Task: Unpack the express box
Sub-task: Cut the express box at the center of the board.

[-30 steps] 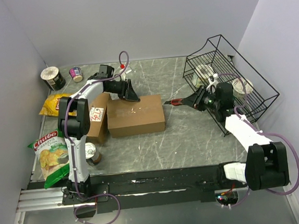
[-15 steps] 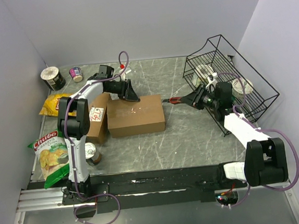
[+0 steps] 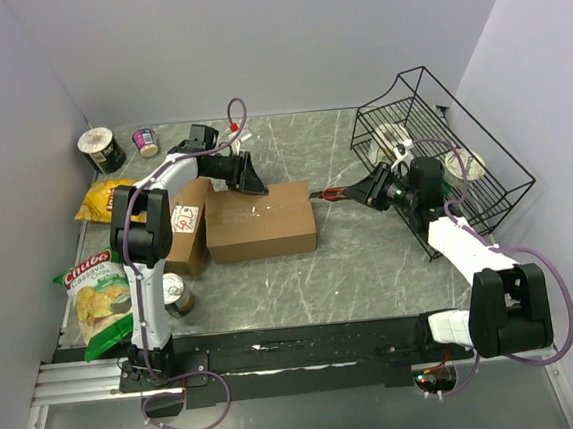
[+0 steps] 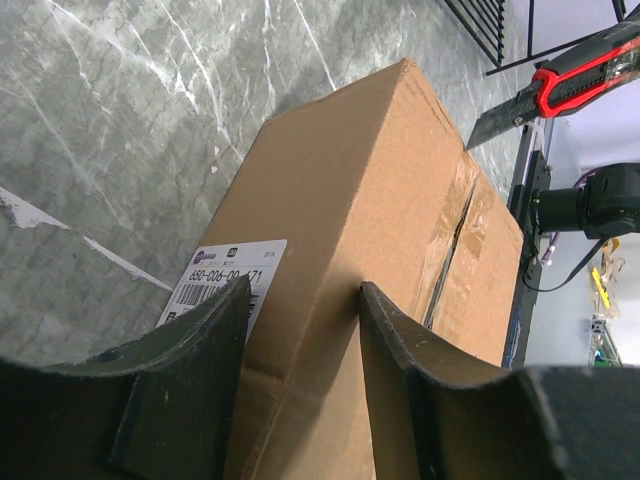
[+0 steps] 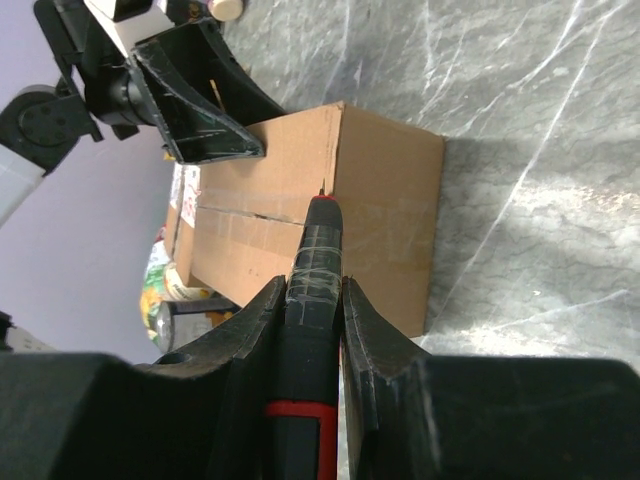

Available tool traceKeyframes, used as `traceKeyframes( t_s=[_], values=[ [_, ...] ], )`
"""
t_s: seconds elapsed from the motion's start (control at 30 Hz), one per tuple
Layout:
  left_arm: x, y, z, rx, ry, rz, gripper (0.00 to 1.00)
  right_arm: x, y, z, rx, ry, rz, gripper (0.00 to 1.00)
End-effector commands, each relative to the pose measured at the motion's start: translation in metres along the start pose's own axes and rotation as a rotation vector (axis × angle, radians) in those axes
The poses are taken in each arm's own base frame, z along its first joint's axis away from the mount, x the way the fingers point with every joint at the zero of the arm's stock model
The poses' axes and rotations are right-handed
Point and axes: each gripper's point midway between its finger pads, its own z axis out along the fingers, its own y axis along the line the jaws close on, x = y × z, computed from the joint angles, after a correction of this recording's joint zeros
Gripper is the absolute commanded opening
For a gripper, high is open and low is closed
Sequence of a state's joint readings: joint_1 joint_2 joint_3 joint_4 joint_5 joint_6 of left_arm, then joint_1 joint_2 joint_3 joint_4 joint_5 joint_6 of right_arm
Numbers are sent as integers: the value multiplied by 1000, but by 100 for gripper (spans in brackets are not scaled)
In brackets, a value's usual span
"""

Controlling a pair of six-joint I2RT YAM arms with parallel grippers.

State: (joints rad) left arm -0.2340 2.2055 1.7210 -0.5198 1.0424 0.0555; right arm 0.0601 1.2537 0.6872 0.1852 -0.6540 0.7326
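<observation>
Express box [image 3: 260,220]: plain brown corrugated cardboard, a flat rectangular block, lying mid-counter with its top seam [image 4: 455,235] under glossy clear tape and a white barcode label [image 4: 222,280] on the far side face. Left tool [image 3: 254,184] sits on the box's far top edge; its black wedge-shaped fingers [image 4: 195,350] are spread and straddle that edge, one on the label side and one on the top face. Right tool [image 3: 377,189] is clamped on a utility knife [image 5: 312,290] with a red-and-black handle and a grey blade, whose tip is at the box's right end by the seam. Counter [image 3: 371,257] is grey and marble-veined, fairly smooth. A second, narrower carton [image 3: 190,233] touches the box's left side. A black wire basket [image 3: 484,172] stands tilted at the right. Crinkly green [image 3: 98,296] and yellow [image 3: 100,201] chip bags lie at the left, with a round can [image 3: 178,294] near them.
</observation>
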Motion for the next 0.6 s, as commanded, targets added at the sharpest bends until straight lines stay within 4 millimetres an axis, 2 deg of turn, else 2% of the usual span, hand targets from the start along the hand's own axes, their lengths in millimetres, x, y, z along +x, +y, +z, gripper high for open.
traceKeyframes(
  t_s=[0.0, 0.57],
  values=[
    [25, 37, -2, -155, 54, -50, 49, -34, 27, -6, -43, -91, -156, 0],
    [28, 37, -1, -154, 58, -54, 49, -28, 23, -1, -41, -74, -178, 0]
  ],
)
